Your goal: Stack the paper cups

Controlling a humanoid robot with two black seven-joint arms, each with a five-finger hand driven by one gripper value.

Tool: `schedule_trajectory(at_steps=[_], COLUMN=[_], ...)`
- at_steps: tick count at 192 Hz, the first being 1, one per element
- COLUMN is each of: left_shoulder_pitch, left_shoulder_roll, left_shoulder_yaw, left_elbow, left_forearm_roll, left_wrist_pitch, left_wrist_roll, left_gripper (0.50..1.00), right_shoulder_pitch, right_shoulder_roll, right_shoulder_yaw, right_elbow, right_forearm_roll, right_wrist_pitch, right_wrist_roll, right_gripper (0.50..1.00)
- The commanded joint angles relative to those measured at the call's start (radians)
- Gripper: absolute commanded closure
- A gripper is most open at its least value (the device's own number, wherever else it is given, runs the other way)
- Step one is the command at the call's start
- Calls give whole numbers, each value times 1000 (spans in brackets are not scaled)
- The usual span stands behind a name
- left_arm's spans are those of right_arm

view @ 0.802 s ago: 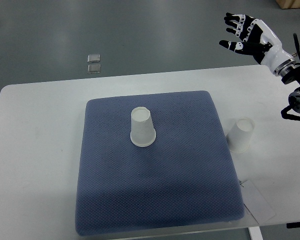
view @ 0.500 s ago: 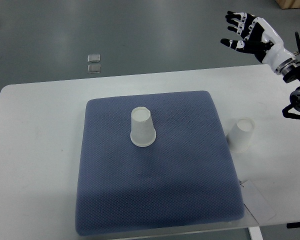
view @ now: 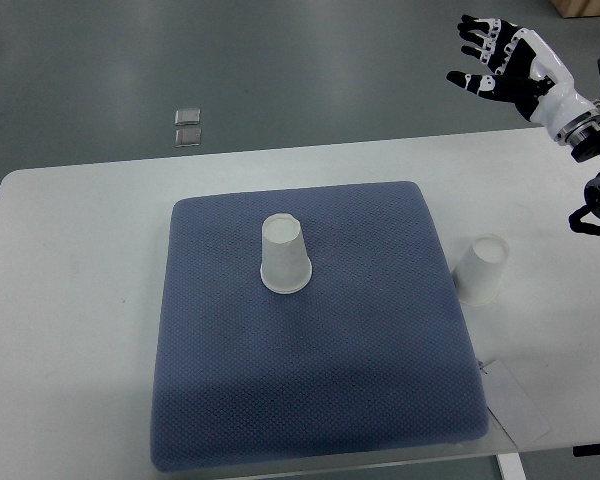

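Note:
A white paper cup [view: 284, 255] stands upside down on the blue mat [view: 310, 400], left of the mat's middle. A second white paper cup [view: 481, 269] stands upside down on the white table [view: 70, 300], just right of the mat's edge. My right hand [view: 490, 60] is raised at the top right, beyond the table's far edge, with its fingers spread and holding nothing. It is well above and behind the second cup. My left arm is out of view.
A white sheet of paper [view: 515, 400] lies at the table's front right corner. Two small clear squares [view: 188, 125] lie on the grey floor behind the table.
My right hand has drifted slightly up and to the right, away from the table. The cups have not moved.

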Motion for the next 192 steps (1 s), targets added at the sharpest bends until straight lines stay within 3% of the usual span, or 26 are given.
schedule_trajectory(at_steps=[1, 192], left_shoulder_pitch=[0, 0], left_shoulder_roll=[0, 0], left_shoulder_yaw=[0, 0], left_elbow=[2, 1], left_forearm_roll=[0, 0], left_wrist_pitch=[0, 0], left_wrist_roll=[0, 0], left_gripper=[500, 500], right_shoulder_pitch=[6, 38], right_shoulder_roll=[-6, -110], right_shoulder_yaw=[-6, -23], right_elbow=[0, 12], right_forearm_roll=[-2, -32], right_wrist_pitch=[0, 6], right_wrist_roll=[0, 5], right_gripper=[574, 574])
